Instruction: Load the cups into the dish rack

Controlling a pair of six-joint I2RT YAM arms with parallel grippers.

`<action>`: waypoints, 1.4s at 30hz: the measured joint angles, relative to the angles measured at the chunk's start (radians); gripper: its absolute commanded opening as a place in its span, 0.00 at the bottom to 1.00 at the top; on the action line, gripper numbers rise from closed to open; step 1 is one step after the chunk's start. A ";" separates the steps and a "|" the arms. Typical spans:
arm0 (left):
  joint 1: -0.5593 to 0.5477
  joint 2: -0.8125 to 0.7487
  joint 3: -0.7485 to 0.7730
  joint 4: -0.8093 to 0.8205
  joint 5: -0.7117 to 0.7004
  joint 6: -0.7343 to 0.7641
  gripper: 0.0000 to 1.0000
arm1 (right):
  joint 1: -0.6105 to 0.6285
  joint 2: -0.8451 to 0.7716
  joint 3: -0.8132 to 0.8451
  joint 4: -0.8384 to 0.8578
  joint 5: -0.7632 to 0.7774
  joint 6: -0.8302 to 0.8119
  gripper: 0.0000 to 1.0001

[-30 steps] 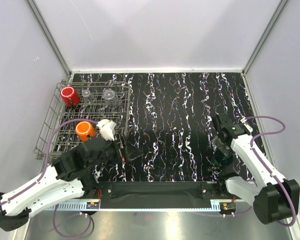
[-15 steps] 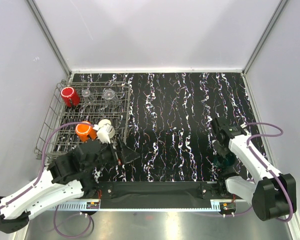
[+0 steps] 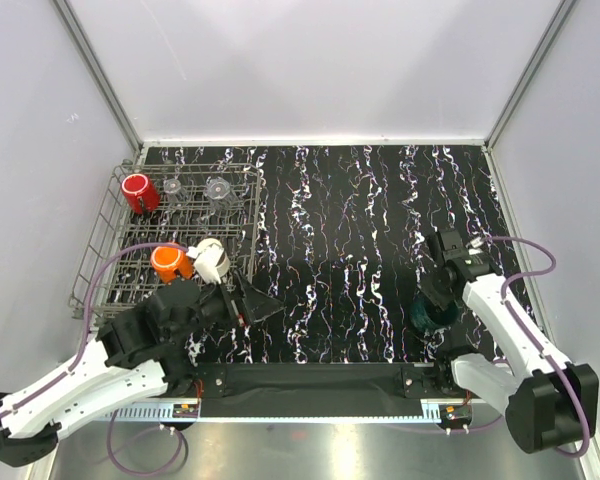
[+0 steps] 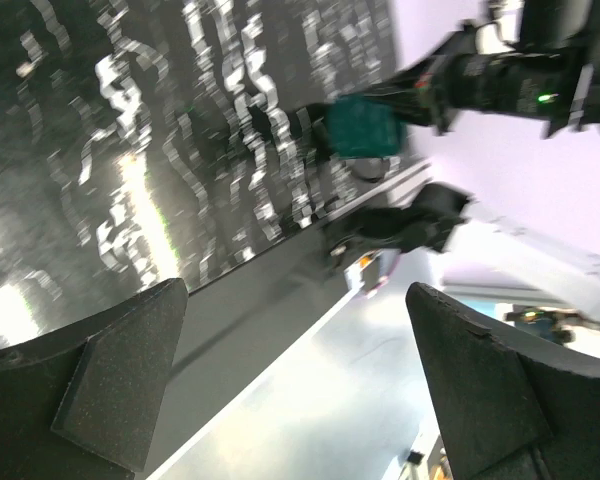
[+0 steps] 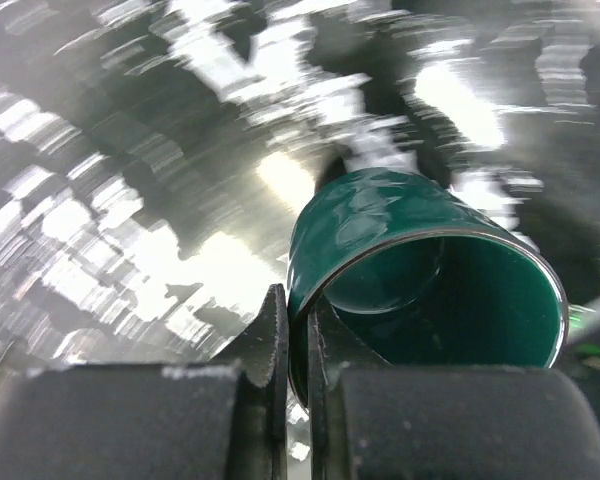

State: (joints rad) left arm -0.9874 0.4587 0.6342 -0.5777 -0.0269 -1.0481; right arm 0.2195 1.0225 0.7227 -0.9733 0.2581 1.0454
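- Held left gripper [image 3: 248, 303] wide, empty, just beside the dish rack [image 3: 98, 225].
- Pinched green cup [image 5: 380, 230] by one wall in right gripper [image 5: 298, 322], well apart from rack.
- Risked cup swinging or slipping: thin rim hold.

The dish rack [image 3: 100, 232] sits at the table's [image 3: 360, 210] nine o'clock, with three cups [image 3: 173, 187] along its twelve o'clock side, two cups [image 3: 170, 262] toward its six, and the last cup [image 3: 428, 314] in the right gripper [image 5: 298, 322] at four o'clock.

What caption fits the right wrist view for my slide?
Right hand pinching the dark green cup by its rim, one finger inside, one outside, black marbled table behind.
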 measured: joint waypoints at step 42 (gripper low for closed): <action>-0.267 0.397 -0.090 0.920 0.103 0.044 0.99 | 0.000 -0.507 -0.035 0.964 -1.057 0.390 0.00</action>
State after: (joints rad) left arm -1.2549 0.8562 0.5442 0.3420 0.0761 -1.0039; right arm 0.2195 0.5156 0.6876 -0.0093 -0.7990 1.4353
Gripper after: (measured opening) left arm 0.988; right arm 0.063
